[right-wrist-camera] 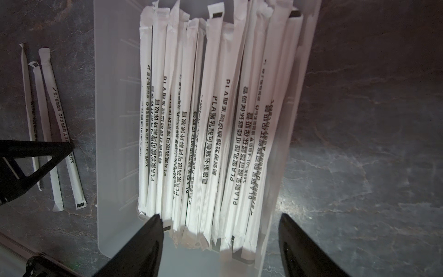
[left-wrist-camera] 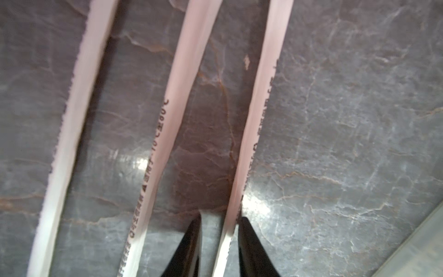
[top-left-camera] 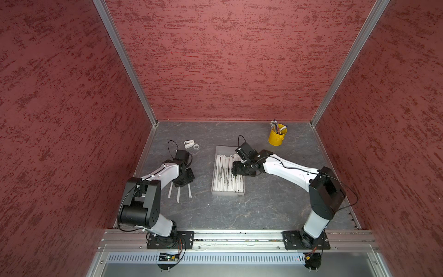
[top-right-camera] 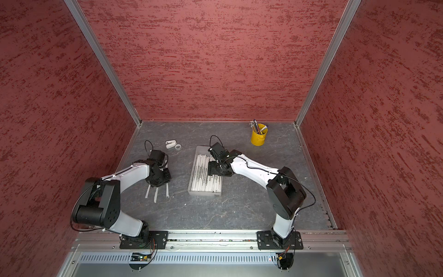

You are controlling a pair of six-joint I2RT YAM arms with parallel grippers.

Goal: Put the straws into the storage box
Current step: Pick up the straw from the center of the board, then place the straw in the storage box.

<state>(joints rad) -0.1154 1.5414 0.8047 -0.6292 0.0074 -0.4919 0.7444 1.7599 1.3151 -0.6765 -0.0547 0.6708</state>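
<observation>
Three loose straws [top-left-camera: 178, 193] [top-right-camera: 155, 193] lie side by side on the grey tabletop, left of the storage box [top-left-camera: 217, 153] [top-right-camera: 200, 151]. My left gripper [top-left-camera: 183, 183] [left-wrist-camera: 221, 217] is down over them. Its jaws stand narrowly open around one straw [left-wrist-camera: 259, 108], which rests against one finger with a gap to the other. Many straws [top-left-camera: 226, 175] [right-wrist-camera: 203, 120] fill the translucent box [right-wrist-camera: 115, 120]. My right gripper [top-left-camera: 236, 172] [right-wrist-camera: 220, 215] hovers wide open over the box's far half, holding nothing.
A yellow cup [top-left-camera: 276, 138] [top-right-camera: 258, 138] with pens stands at the back right. A small white holder [top-left-camera: 188, 144] and a tape roll [top-left-camera: 196, 146] lie behind the left arm. Red walls close in three sides of the table.
</observation>
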